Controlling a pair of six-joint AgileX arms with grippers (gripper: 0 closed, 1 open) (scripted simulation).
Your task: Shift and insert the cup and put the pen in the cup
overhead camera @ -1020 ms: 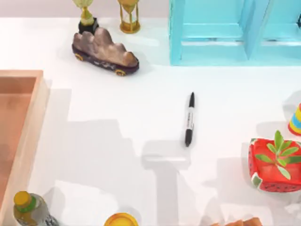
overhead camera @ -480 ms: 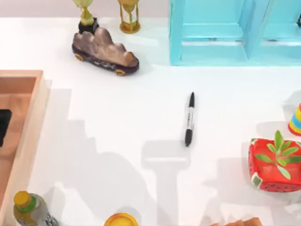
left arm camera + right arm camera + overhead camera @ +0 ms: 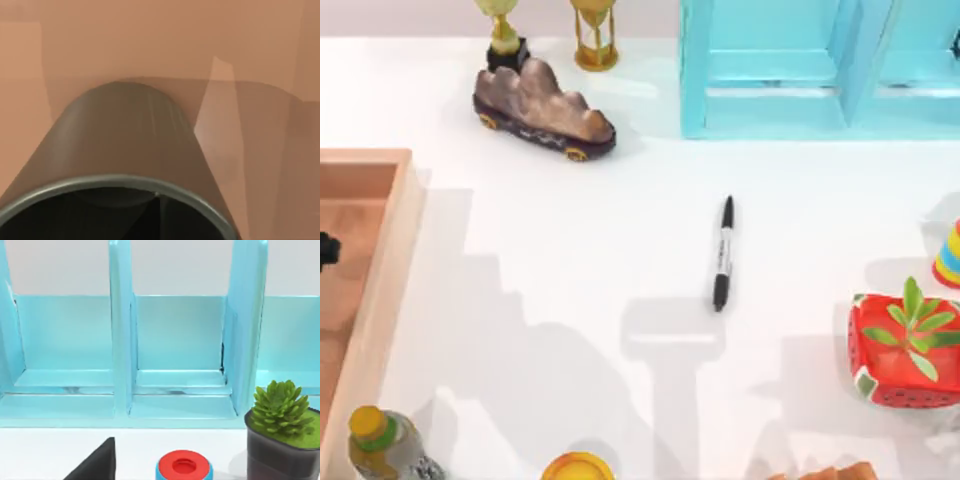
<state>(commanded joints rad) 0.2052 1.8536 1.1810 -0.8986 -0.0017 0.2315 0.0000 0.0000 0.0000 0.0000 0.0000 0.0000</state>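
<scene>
The black pen (image 3: 722, 253) with its pale label band lies on the white table at the centre, pointing roughly away from the front edge. The dark olive-grey cup (image 3: 125, 145) is very close in the left wrist view, its open mouth towards the camera and the wooden tray's floor behind it. A small black part of my left gripper (image 3: 326, 250) pokes in over the tray (image 3: 395, 260) at the table's left edge. My right arm is parked facing the blue shelf, and a dark finger (image 3: 97, 465) shows low in its wrist view.
At the back stand a rock-shaped toy car (image 3: 542, 110), a trophy (image 3: 503, 35), an hourglass (image 3: 594, 35) and the blue shelf (image 3: 800, 70). A red watermelon planter (image 3: 905, 345) is at the right. A bottle (image 3: 380, 440) and a yellow round object (image 3: 577, 467) sit at the front.
My left gripper came into the top view over the tray half a second ago. Less of it now shows at the left edge, slightly farther back. The pen has not moved.
</scene>
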